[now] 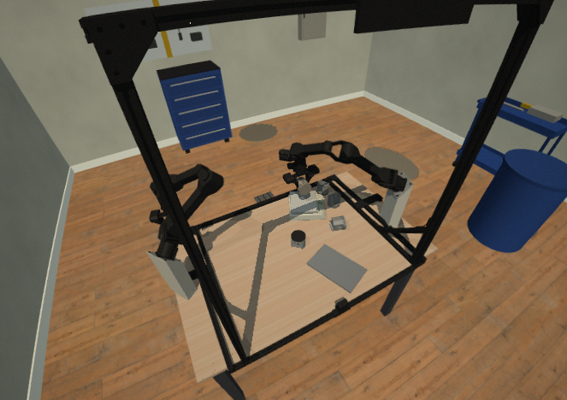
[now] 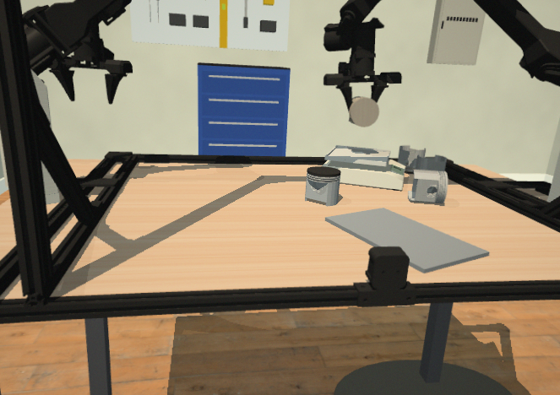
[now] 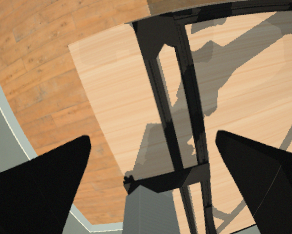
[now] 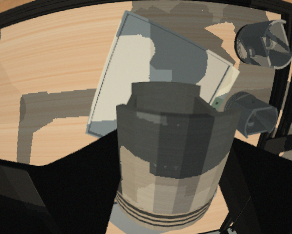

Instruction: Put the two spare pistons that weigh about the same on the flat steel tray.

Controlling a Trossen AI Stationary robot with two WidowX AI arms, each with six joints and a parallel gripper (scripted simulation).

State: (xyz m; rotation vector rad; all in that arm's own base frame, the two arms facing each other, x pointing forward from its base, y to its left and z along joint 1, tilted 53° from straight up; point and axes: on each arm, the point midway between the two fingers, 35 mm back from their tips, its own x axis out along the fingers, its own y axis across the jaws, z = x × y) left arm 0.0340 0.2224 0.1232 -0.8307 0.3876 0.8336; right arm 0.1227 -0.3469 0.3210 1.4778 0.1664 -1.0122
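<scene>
My right gripper (image 2: 361, 100) is shut on a grey piston (image 1: 304, 189) (image 2: 363, 111) (image 4: 175, 165), held on its side above the scale. My left gripper (image 2: 92, 100) (image 3: 154, 139) is open and empty, high at the left arm's side. A piston with a dark crown (image 1: 298, 239) (image 2: 322, 188) stands upright between scale and tray. A piston (image 1: 338, 223) (image 2: 428, 186) lies on its side behind the tray. Two more pistons, one (image 1: 322, 187) (image 2: 411, 155) (image 4: 262, 45) farther back and one (image 1: 333, 198) (image 2: 431, 163) (image 4: 252, 115) nearer, are beside the scale. The steel tray (image 1: 336, 267) (image 2: 406, 240) lies flat with nothing on it.
The white scale (image 1: 314, 216) (image 2: 373, 180) (image 4: 110, 75) stands at the back of the bench with nothing resting on its plate. A black frame (image 1: 293, 332) (image 2: 196, 298) runs around the bench. A small black block (image 1: 341, 303) (image 2: 387, 265) sits on its front bar near the tray.
</scene>
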